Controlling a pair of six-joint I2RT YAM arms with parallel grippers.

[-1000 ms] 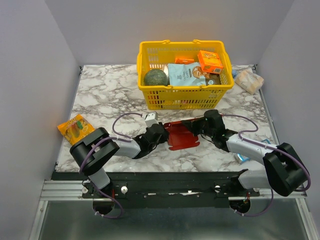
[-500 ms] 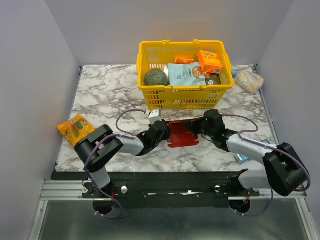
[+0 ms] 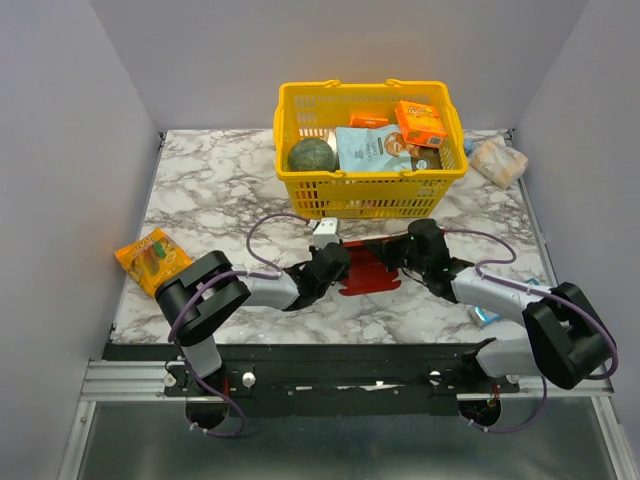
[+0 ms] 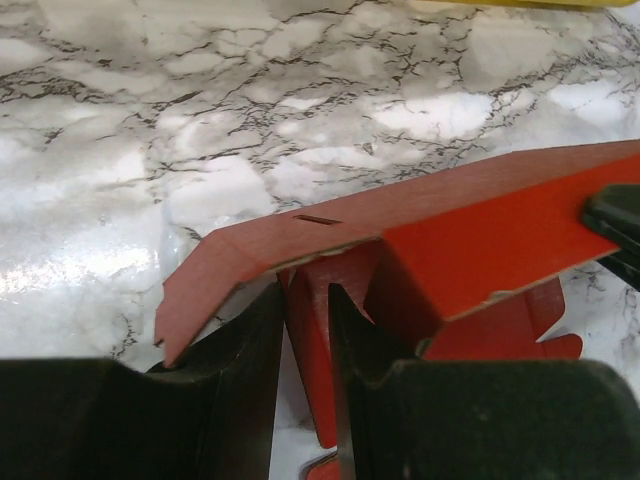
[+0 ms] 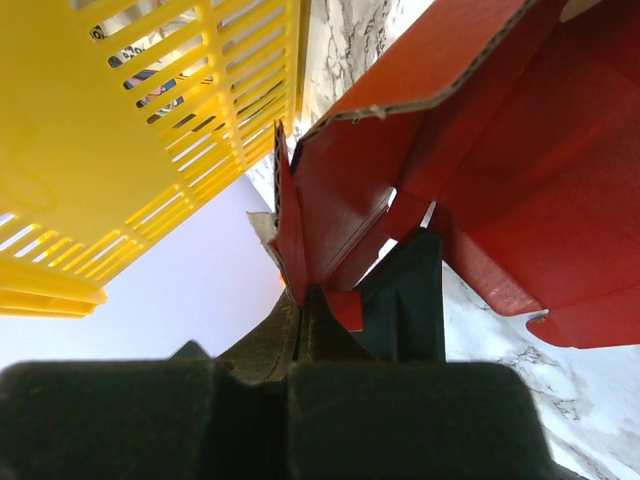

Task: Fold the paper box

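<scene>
the paper box point(image 3: 368, 272) sits half-formed on the surface point(image 3: 210, 190) just beside the yellow basket point(image 3: 360, 196). the left tool point(image 4: 306, 310) holds its fingers part open around one upright panel and the right tool point(image 5: 303, 298) clamps another flap. uneven pulling could tear or crumple the thin card.

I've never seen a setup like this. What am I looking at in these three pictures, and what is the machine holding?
Two robot arms are bolted at the near edge of a marble table. The wide picture looks down from above and behind them. The other two come from a camera on each wrist.

Each arm ends in a two-finger pincer. The right pincer is pinched on a flap of the red paper box, a partly folded cardboard sheet. The left pincer has another flap between its fingers, but whether it grips is unclear.

Behind stands a yellow basket of groceries. An orange snack packet lies at left.
</scene>
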